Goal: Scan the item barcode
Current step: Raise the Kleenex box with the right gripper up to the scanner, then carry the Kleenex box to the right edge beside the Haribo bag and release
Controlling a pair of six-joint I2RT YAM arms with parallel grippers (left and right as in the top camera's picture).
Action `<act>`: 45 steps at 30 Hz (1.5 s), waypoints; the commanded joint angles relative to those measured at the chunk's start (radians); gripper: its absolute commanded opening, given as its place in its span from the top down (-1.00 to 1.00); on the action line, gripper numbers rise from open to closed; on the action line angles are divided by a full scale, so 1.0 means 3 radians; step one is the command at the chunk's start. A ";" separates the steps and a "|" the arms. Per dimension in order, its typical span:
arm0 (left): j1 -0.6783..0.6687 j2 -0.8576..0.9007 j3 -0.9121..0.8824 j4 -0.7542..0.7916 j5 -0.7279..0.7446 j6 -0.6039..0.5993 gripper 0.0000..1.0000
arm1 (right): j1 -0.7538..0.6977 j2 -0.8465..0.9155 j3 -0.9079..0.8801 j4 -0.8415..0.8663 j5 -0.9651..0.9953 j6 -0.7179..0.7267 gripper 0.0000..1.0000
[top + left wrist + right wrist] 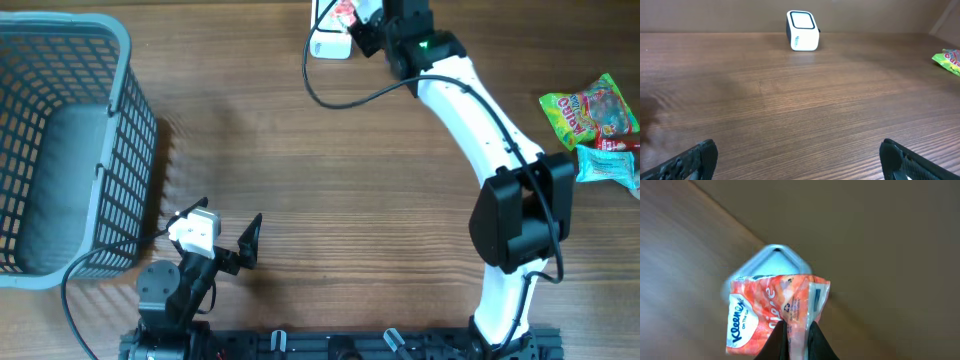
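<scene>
Your right gripper [796, 336] is clamped on the bottom edge of a soft orange-and-white Kleenex tissue pack [771, 311]. It holds the pack at the far edge of the wooden table [300, 170], directly over the small white box-shaped barcode scanner [328, 46]. In the wrist view the scanner's rounded top shows blurred just behind the pack, so the two are close, but you cannot tell whether they touch.

Your left gripper [800, 162] has its jaws spread wide and carries nothing. It is parked well above the near side of the table, well apart from the scanner.

By the look of things, the pickup and the carry are done and the pack is at the point of presentation. The read itself is left: no light or signal visible here confirms it. A dark panel shows on the pack's side fold, but you cannot make out whether it is the barcode or which way it faces. You may need to turn the pack toward the scanner's window.

A grey plastic mesh basket [128, 60] sits at the left. A green candy bag [590, 108] and a teal-and-red packet [608, 165] lie at the right, untouched.
</scene>
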 commanded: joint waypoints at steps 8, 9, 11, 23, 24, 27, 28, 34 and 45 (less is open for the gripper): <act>-0.0017 -0.0018 -0.0018 0.0010 0.0039 -0.0032 -1.00 | 0.0535 0.0989 0.0074 0.1984 0.2597 -0.4845 0.91; -0.0017 -0.0018 -0.0018 0.0010 0.0039 -0.0032 -1.00 | 0.0533 0.1197 0.0072 0.2319 0.2856 -0.5376 0.91; -0.0017 -0.0018 -0.0018 0.0010 0.0039 -0.0032 -1.00 | 0.0568 0.1356 0.0075 0.2515 0.2767 -0.5375 0.91; -0.0017 -0.0018 -0.0018 0.0010 0.0039 -0.0032 -1.00 | 0.0690 0.1436 0.0075 0.2284 0.2630 -0.5376 0.91; -0.0017 -0.0018 -0.0018 0.0010 0.0039 -0.0032 -1.00 | 0.0702 0.1432 0.0081 0.2373 0.2570 -0.5376 0.91; -0.0017 -0.0018 -0.0018 0.0010 0.0039 -0.0032 -1.00 | 0.0743 0.1432 0.0158 0.2508 0.2412 -0.5376 0.91; -0.0017 -0.0018 -0.0018 0.0010 0.0039 -0.0032 -1.00 | 0.0750 0.1432 0.0164 0.2508 0.2276 -0.5376 0.91; -0.0017 -0.0018 -0.0018 0.0010 0.0039 -0.0032 -1.00 | 0.0778 0.1429 0.0163 0.2441 0.2160 -0.5376 0.91; -0.0017 -0.0018 -0.0018 0.0010 0.0039 -0.0032 -1.00 | -0.0559 0.0587 0.0108 0.1086 0.3559 -0.3023 0.91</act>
